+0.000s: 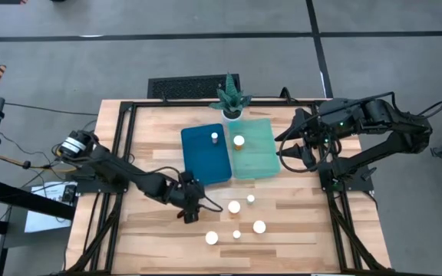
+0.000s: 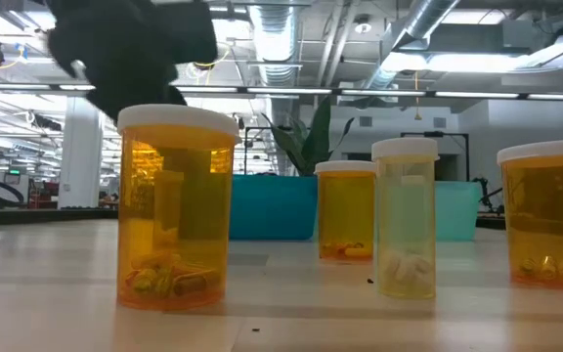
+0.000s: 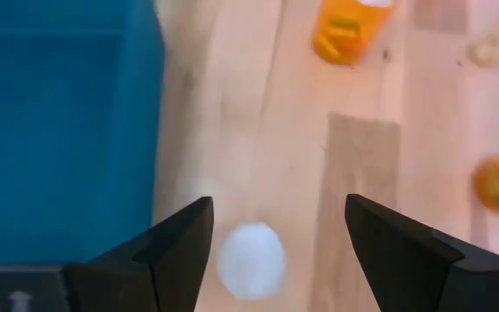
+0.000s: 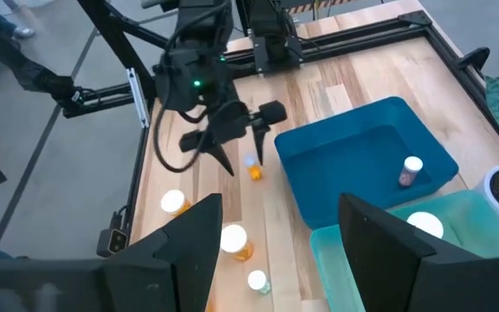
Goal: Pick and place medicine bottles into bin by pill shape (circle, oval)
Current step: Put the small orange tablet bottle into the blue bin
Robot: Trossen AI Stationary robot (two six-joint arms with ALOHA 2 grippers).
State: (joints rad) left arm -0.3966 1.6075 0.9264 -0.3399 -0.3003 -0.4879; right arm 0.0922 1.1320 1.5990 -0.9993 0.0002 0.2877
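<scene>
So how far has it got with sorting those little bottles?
Two look done: one bottle in the dark blue bin, one in the pale green bin. Right now the left end effector hangs open above a bottle by the blue bin. Five more wait on the table. The right end effector waits beside the green bin.

Grey floor (image 1: 67,46), seemingly ducted ceiling (image 2: 291,29)

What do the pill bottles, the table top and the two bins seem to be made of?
Pill bottles: likely clear amber plastic, glossy, since pills show through the wall; caps look like opaque white plastic. Table top: pale wood planks, with visible grain and seams. Dark blue bin and light green bin: probably moulded plastic, the green one slightly translucent.
</scene>
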